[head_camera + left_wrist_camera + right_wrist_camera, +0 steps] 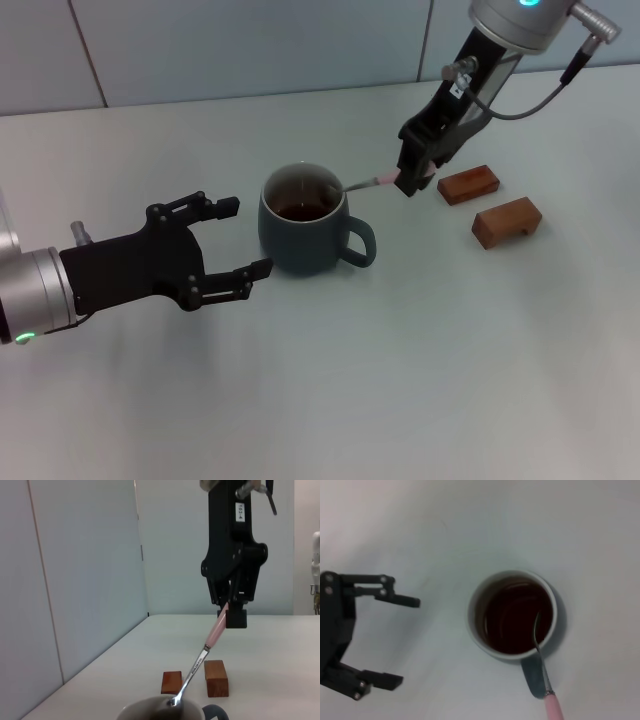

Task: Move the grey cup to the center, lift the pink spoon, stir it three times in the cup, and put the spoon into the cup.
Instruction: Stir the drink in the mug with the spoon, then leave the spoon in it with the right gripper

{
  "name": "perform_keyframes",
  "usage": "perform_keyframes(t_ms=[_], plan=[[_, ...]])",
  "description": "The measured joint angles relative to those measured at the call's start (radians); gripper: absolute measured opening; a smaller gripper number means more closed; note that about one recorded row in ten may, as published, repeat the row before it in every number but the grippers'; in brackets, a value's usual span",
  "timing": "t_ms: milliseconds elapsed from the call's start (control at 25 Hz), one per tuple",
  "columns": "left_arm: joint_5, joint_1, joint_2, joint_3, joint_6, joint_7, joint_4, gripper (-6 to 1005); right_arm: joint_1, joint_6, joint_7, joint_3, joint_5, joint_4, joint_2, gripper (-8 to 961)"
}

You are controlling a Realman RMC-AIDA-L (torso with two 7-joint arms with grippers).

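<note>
At frame centre the grey cup (pixel 303 235) stands on the table (pixel 420 380), the right gripper (pixel 415 180) clamped on the pink spoon (pixel 372 183) handle, holding its bowl in the cup's mouth above the liquid, while the left gripper (pixel 232 237) waits spread apart just left, clear of the cup.

Two wooden blocks (pixel 468 184) (pixel 507 221) — pale table (pixel 420 380)

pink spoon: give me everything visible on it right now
The pink spoon has a silver metal bowl and neck and a pale pink handle. It slants, bowl down above the dark liquid in the grey cup, neck crossing the rim on the handle side. The right tool is shut on the handle's upper end. Nothing else touches it.
</note>
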Motion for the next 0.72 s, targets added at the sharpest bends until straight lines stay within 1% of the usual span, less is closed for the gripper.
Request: perform_keyframes(t_ms=[160, 280, 400, 560, 720], plan=[[0.000, 0.000, -0.001, 0.000, 0.000, 0.001, -0.001, 842, 0.000, -0.022, 0.003, 0.003, -0.001, 0.000, 0.000, 171], [0.000, 0.000, -0.001, 0.000, 0.000, 0.001, -0.003, 842, 0.005, -0.046, 0.000, 0.014, 0.009, -0.002, 0.009, 175], [-0.001, -0.001, -0.002, 0.000, -0.002, 0.002, -0.005, 842, 0.015, -0.031, -0.007, 0.016, 0.022, -0.011, 0.022, 180], [-0.001, -0.007, -0.002, 0.000, -0.002, 0.002, -0.005, 841, 0.020, -0.006, -0.010, 0.016, 0.022, -0.012, 0.023, 186], [-0.001, -0.009, -0.001, 0.000, -0.001, 0.003, -0.010, 841, 0.017, 0.006, -0.009, 0.008, 0.016, -0.012, 0.013, 192]])
